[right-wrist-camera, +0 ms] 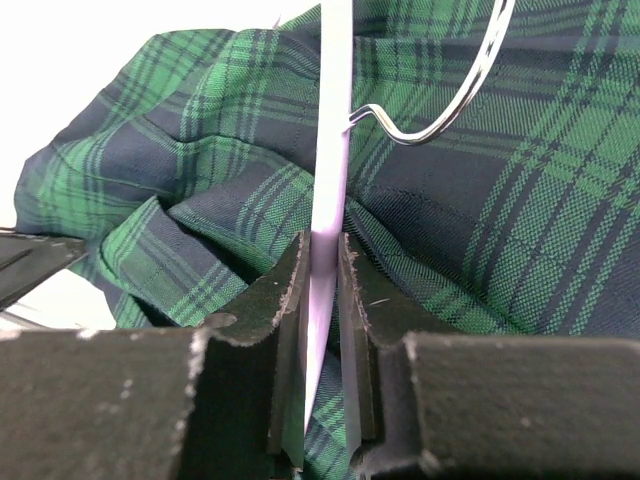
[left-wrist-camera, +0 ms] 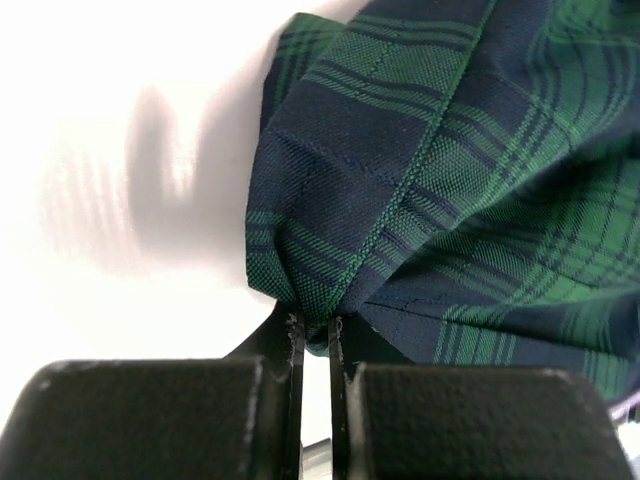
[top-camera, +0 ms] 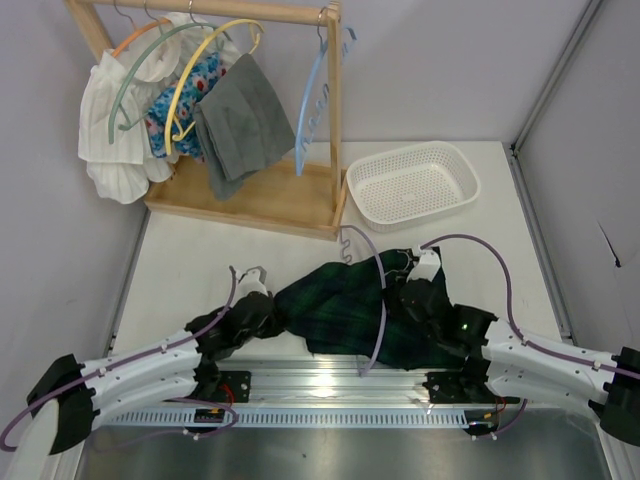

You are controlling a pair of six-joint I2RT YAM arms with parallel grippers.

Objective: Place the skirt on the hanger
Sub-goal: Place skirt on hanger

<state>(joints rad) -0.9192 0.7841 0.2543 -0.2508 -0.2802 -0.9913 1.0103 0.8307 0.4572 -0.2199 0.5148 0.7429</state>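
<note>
The skirt (top-camera: 335, 310) lies rumpled on the desk (top-camera: 200, 260), in the lower middle of the top view. The left jaws are pinched shut on a fold at its left edge, probably to hold the cloth taut. The right jaws are clamped on the lilac hanger (right-wrist-camera: 330, 150) lying across the skirt, seemingly to work it inside.

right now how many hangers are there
5. On the wooden rack: orange, green, yellow, light blue hangers. Across the green plaid skirt: a lilac hanger in the right hand. Clothes may hide more.
</note>
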